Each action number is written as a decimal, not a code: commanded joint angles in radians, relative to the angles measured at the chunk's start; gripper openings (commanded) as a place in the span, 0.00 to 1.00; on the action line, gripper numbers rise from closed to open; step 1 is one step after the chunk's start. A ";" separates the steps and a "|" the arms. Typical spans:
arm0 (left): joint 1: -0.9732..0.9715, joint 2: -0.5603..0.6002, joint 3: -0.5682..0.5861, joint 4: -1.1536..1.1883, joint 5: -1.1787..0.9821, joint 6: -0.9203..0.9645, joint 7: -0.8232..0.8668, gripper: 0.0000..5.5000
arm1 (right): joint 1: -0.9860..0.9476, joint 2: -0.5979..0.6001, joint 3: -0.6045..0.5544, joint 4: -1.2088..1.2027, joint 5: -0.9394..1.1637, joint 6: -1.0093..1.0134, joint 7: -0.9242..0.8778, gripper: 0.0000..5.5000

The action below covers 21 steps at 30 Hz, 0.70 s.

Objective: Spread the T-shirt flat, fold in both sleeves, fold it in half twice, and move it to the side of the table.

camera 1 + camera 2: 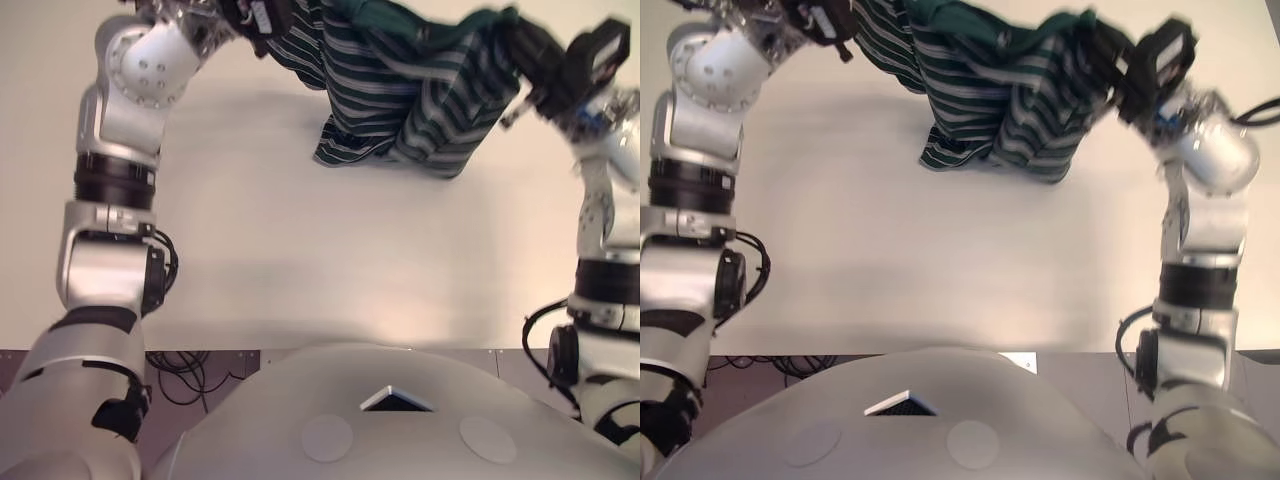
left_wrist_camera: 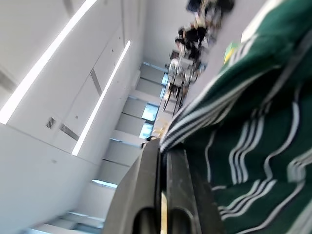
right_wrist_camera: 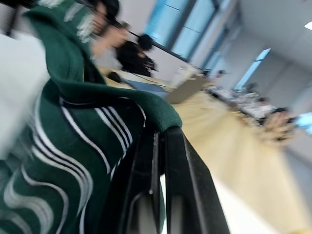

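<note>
A dark green T-shirt [image 1: 400, 90] with white stripes hangs bunched between my two raised arms at the far side of the white table [image 1: 300, 260]. Its lower folds rest on the tabletop. My left gripper [image 2: 162, 151] is shut on one edge of the T-shirt [image 2: 243, 126] at the far left. My right gripper [image 3: 160, 134] is shut on the T-shirt [image 3: 73, 131] at its green hem, at the far right. In the right eye view the cloth [image 1: 1000, 90] sags in the middle between the two holds.
The near and middle table surface lies bare in front of the shirt. The table's front edge [image 1: 300, 350] runs just ahead of me, with dark cables [image 1: 190, 375] below it at the left.
</note>
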 commanded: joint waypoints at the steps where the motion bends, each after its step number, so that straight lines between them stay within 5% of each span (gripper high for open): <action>1: -0.328 0.018 -0.112 0.352 0.193 -0.032 0.194 0.00 | -0.397 -0.028 0.052 0.404 -0.180 -0.164 -0.127 0.01; 10: -0.737 -0.040 -0.211 0.757 0.280 0.116 0.395 0.00 | -0.935 -0.034 0.168 1.070 -0.422 -0.345 -0.371 0.01; 21: -0.797 -0.023 -0.247 0.785 0.279 0.117 0.448 0.00 | -0.978 -0.046 0.171 1.140 -0.427 -0.449 -0.380 0.01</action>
